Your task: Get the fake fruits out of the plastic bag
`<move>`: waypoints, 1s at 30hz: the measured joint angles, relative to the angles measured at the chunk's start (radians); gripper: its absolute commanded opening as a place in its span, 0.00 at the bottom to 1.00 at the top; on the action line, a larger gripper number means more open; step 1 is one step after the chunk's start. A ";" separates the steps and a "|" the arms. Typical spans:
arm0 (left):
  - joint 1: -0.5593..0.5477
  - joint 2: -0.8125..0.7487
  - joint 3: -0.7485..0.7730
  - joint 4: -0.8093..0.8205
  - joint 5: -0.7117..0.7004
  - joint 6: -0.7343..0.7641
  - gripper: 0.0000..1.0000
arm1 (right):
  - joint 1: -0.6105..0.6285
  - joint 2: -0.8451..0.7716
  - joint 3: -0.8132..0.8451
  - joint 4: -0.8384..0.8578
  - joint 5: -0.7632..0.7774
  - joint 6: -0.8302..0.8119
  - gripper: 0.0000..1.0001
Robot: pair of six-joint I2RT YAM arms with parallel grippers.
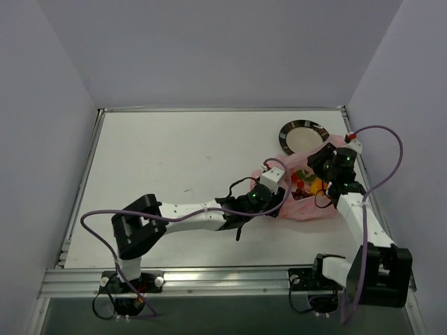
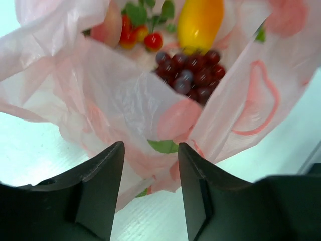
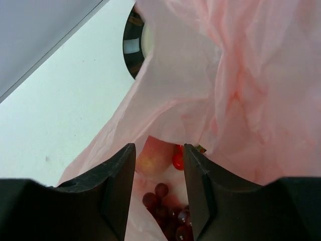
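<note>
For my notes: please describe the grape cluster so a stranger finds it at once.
Find the pink plastic bag on the table's right side, by the plate. Inside, beside the yellow fruit, lies the grape cluster: many dark red balls, not one smooth body.

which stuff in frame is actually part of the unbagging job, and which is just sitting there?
Job:
- plastic bag, pink, mouth open
- inside it: dark red grape cluster, yellow fruit, peach, small red fruits with green leaves

Lying about:
- plate, dark-rimmed, at the bag's far side, nothing on the part that shows; the task does not name it
</note>
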 measured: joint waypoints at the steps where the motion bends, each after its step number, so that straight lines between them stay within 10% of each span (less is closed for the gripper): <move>1: 0.000 -0.024 -0.002 0.000 -0.001 -0.004 0.46 | 0.000 -0.032 -0.008 -0.008 0.000 -0.003 0.40; 14: 0.071 -0.084 0.037 -0.071 -0.028 0.003 0.56 | 0.087 -0.077 -0.137 -0.062 -0.041 0.008 0.38; 26: 0.132 -0.017 0.044 -0.093 -0.047 0.064 0.73 | 0.184 0.271 -0.010 0.066 -0.055 0.017 0.81; 28: 0.146 -0.003 0.045 -0.085 -0.033 0.065 0.67 | 0.193 0.302 0.018 0.090 -0.043 0.016 0.82; 30: 0.158 0.016 0.050 -0.075 -0.020 0.061 0.30 | 0.198 0.332 0.039 0.111 -0.034 0.015 0.83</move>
